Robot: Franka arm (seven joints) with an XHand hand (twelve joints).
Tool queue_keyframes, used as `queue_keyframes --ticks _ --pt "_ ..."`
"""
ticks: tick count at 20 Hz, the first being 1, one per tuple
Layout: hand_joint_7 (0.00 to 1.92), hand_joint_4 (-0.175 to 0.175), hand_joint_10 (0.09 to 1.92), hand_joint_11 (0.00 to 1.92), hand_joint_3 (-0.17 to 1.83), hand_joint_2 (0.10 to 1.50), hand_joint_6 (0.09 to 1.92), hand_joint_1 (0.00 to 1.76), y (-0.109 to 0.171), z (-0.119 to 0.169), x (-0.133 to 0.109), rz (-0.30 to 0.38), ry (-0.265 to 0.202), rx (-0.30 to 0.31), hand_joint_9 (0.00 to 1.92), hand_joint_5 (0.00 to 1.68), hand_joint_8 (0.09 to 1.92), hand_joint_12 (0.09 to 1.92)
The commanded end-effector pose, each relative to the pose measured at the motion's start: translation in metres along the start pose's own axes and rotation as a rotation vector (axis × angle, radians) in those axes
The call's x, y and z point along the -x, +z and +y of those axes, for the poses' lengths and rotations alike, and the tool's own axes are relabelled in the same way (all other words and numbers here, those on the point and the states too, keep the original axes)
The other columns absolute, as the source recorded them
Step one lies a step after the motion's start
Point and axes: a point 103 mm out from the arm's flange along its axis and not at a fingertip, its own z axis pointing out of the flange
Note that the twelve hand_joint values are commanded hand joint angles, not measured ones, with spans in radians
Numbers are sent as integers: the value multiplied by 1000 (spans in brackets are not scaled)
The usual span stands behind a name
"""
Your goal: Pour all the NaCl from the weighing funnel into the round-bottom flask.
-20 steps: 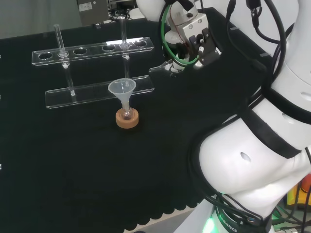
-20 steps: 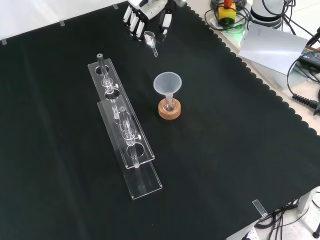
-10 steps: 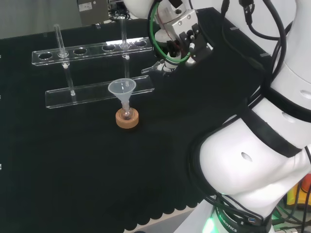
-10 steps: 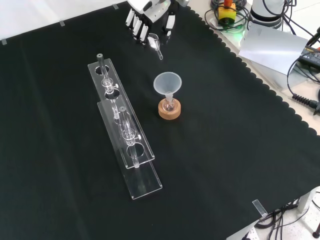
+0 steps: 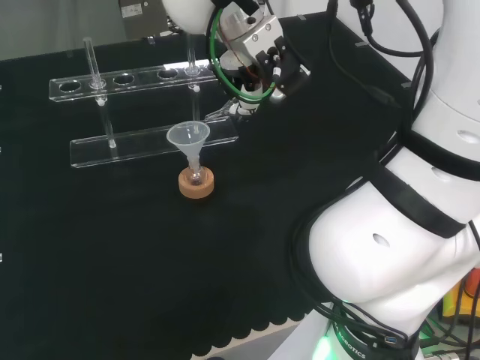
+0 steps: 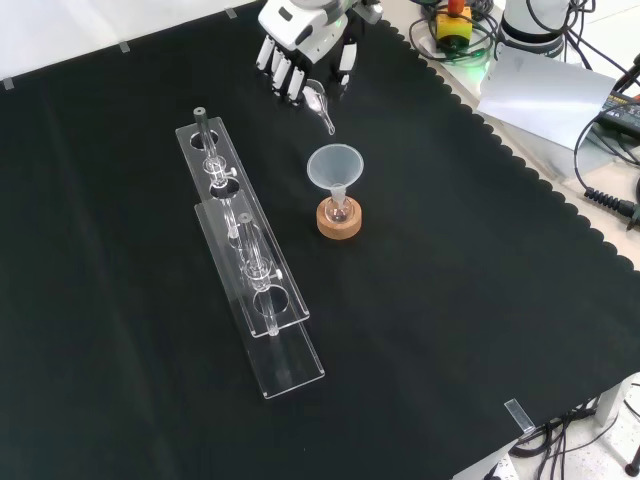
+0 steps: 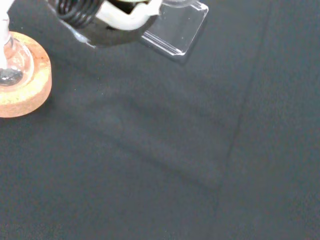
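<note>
The hand (image 6: 300,55) has its fingers curled round a small clear weighing funnel (image 6: 320,103), spout slanting down toward the big plastic funnel (image 6: 335,166), which sits in the small flask (image 6: 339,210) on its cork ring (image 6: 339,222). The spout tip is near that funnel's rim but not yet over it, as far as the front view lets me judge.

Tipped now, the salt would likely fall on the cloth short of the rim. A low approach could knock the tall funnel and topple the flask. The clear tube rack (image 6: 250,260) stands beside the hand's path; on the other side the cloth lies open.
</note>
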Motion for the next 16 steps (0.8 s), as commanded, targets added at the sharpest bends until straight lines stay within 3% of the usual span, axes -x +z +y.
queue_keyframes --ticks 1,16 --pt "730 175 379 684 471 822 882 1068 -3 4 -5 -31 -5 -27 1020 1112 617 1166" --pt "726 175 377 680 478 818 882 1068 -20 7 -21 -139 -21 -43 1019 1114 618 1168"
